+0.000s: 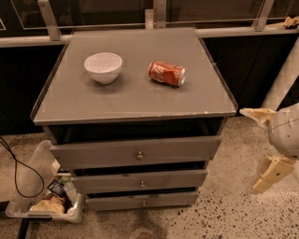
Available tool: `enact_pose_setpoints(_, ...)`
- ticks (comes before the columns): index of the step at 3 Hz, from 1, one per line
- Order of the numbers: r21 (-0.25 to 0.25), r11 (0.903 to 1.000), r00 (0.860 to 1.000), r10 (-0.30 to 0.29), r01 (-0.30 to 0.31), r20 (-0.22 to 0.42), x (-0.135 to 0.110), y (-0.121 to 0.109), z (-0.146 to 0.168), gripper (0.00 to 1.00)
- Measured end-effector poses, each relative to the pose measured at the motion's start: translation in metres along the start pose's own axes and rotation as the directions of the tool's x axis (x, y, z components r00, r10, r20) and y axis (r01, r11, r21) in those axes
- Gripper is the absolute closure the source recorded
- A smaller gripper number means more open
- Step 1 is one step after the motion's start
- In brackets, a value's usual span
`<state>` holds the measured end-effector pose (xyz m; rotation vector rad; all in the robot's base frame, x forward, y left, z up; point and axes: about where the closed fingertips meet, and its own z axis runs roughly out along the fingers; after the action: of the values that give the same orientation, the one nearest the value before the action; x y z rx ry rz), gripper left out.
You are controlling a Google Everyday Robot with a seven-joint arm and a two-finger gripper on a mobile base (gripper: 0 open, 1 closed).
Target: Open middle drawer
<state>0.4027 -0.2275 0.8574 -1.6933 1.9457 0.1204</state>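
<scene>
My pincer hangs spread; left of it, the middle drawer looks rigid and light. I'd pinch its knob.

A speckled beige terrazzo floor is spreading beneath a grey flat-topped cabinet, which is standing against a pale metal rail with slanted brackets. Behind it, dark glossy panels, possibly windows, are reflecting dim warm light. A clear plastic bin is sitting left of the cabinet. The cream gripper is hanging over the floor at right.
</scene>
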Motion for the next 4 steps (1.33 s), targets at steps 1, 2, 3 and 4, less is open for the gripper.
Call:
enact_pose_setpoints(1, -0.036, 0.9991, 1.0, -0.021, 0.021, -0.001, -0.004, 0.011, 0.012, 0.0)
enact_pose_setpoints(2, -0.078, 0.9964, 0.999, -0.032, 0.034, 0.034, -0.006, 0.022, 0.056, 0.0)
enact_pose_setpoints(3, -0.077, 0.9969, 0.997, -0.013, 0.018, 0.071, 0.002, 0.023, 0.109, 0.0)
enact_pose_setpoints(4, -0.068, 0.9975, 0.994, 0.025, -0.018, 0.106, 0.018, 0.022, 0.157, 0.0)
